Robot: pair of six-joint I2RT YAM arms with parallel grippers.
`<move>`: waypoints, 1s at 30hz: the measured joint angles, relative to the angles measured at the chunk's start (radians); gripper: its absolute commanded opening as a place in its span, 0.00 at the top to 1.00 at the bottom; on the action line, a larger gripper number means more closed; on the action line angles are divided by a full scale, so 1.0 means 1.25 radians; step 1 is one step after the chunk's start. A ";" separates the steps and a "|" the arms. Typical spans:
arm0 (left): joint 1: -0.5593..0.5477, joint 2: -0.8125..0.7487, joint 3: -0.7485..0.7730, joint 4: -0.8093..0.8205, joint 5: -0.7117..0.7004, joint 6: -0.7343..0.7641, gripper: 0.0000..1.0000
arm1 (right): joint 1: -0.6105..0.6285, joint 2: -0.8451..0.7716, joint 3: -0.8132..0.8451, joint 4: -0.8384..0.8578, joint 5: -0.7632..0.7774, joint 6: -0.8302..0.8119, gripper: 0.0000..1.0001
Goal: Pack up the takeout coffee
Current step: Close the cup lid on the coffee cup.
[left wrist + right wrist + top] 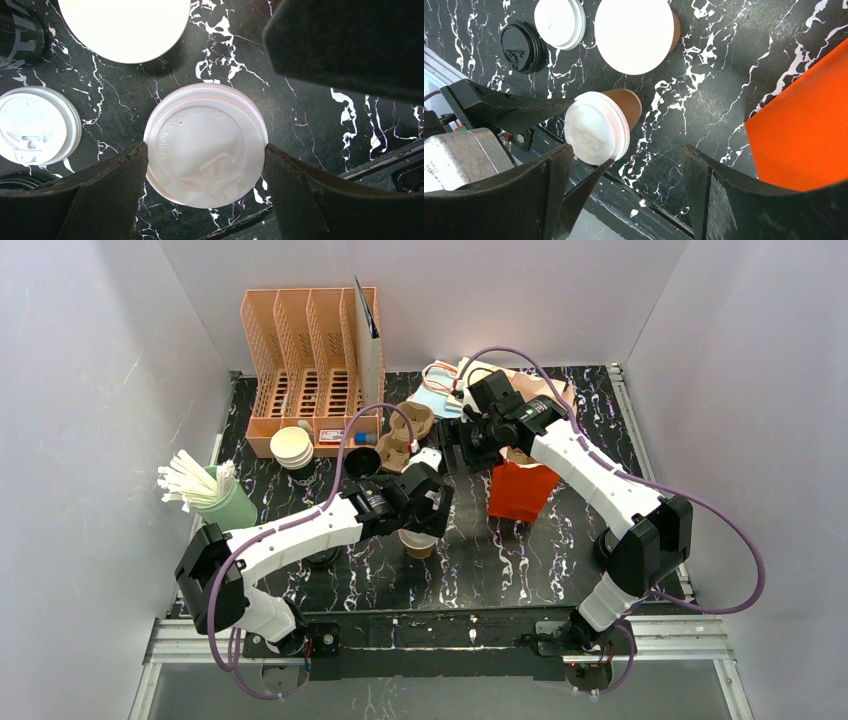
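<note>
Takeout coffee [206, 145] between spread left claw [205, 165] fingers

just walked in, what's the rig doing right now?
Packing a takeout coffee. The left gripper hangs directly over the lidded brown cup, jaws wide on either side of its white lid; whether they touch it is unclear. The right gripper is open and empty, beside the orange bag. Spare lids and cups sit nearby.
</note>
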 measured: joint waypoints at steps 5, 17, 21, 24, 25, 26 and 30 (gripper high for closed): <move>0.000 0.002 0.000 0.000 0.001 0.000 0.19 | 0.000 0.000 0.000 -0.002 -0.001 -0.001 0.13; -0.001 0.012 0.072 -0.091 0.001 0.011 0.19 | -0.002 -0.001 -0.004 0.007 -0.004 0.003 0.13; -0.003 0.009 0.081 -0.109 0.000 0.008 0.19 | -0.007 -0.005 0.009 0.004 0.020 0.005 0.16; -0.005 -0.001 0.080 -0.123 0.000 0.006 0.19 | -0.013 -0.005 0.045 0.001 0.080 0.019 0.22; -0.006 -0.004 0.079 -0.129 0.000 0.006 0.19 | -0.019 -0.005 0.061 0.001 0.102 0.023 0.26; -0.007 -0.009 0.077 -0.132 0.000 0.005 0.19 | -0.025 -0.006 0.076 0.003 0.121 0.025 0.31; -0.009 -0.016 0.075 -0.143 0.000 0.002 0.19 | -0.045 -0.027 0.099 0.022 0.161 0.028 0.60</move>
